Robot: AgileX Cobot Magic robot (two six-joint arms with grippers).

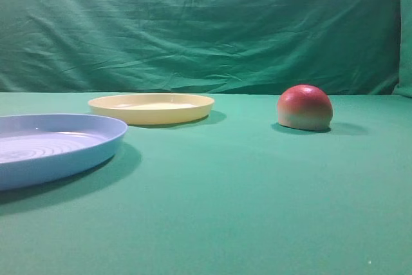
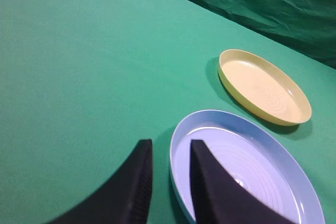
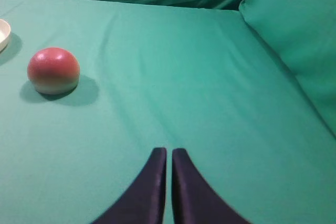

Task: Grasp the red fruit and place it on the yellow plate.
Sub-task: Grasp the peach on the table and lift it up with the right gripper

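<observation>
The blue plate (image 1: 55,149) lies nearest the high camera, at the left of the green cloth (image 1: 244,204). Behind it sits the yellow plate (image 1: 152,107), bare. The fruit (image 1: 304,107) rests flat side down on the cloth, well apart to the right. The right gripper (image 3: 168,153) hangs clenched, holding nothing, some way from the fruit. The left gripper (image 2: 170,148) hovers by the blue plate's rim, jaws parted a little, seemingly released.

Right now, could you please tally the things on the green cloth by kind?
Plates: 2, the yellow plate and the blue plate
Fruit: 1, the red fruit
Total: 3
</observation>
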